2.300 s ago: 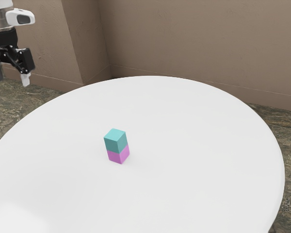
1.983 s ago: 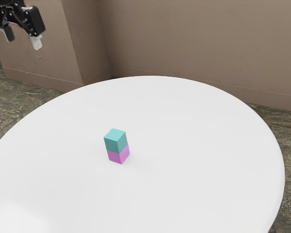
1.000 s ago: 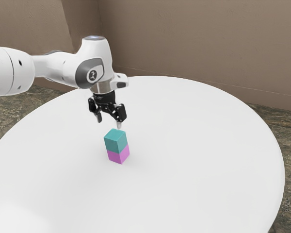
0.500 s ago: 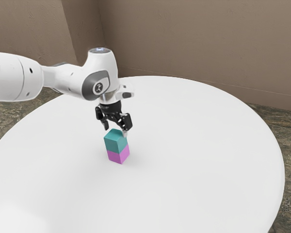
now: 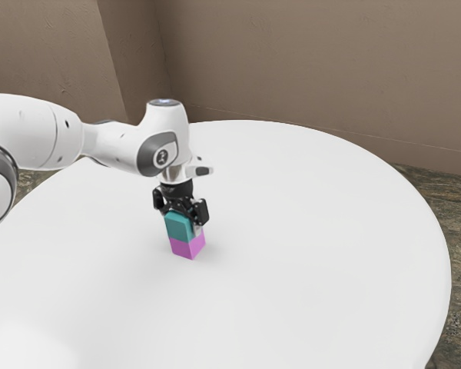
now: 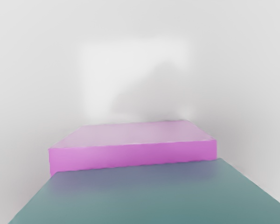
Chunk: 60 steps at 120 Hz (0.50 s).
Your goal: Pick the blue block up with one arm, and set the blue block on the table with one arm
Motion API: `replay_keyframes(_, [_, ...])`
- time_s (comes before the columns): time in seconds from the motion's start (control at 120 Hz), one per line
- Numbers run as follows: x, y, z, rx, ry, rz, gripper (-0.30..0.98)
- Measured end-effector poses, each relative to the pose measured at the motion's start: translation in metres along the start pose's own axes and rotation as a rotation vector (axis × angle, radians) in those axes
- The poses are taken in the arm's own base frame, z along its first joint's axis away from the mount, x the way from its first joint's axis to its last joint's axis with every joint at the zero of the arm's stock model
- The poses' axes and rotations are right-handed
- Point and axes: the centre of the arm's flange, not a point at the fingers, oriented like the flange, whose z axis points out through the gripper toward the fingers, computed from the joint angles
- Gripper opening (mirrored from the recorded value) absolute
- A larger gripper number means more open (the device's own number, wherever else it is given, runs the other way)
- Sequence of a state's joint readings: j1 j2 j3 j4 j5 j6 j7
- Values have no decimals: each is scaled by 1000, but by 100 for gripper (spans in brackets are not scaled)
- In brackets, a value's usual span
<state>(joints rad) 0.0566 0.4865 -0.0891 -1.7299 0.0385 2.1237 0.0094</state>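
On the table (image 5: 315, 261), a pink block (image 5: 187, 247) supports the blue block (image 5: 178, 228), at the gripper (image 5: 184, 223), whose closure cannot be determined.

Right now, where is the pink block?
In the exterior view, the pink block is on the white table, slightly toward the exterior view's left, directly beneath the blue block, with the gripper at that upper block.

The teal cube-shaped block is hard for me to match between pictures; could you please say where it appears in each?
Exterior view: the teal block is a little left of and below the centre.
Wrist view: the teal block spans most of the lower edge.
Shared landmark: the magenta block, under it in the exterior view.
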Motion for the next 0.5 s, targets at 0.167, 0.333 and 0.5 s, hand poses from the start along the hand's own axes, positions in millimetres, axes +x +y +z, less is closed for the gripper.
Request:
replay_keyframes(0.167, [1, 0, -1, 9, 5, -1, 57])
replay_keyframes(0.333, [6, 1, -16, 19, 33, -2, 52])
replay_keyframes(0.5, [9, 1, -27, 27, 50, 4, 40])
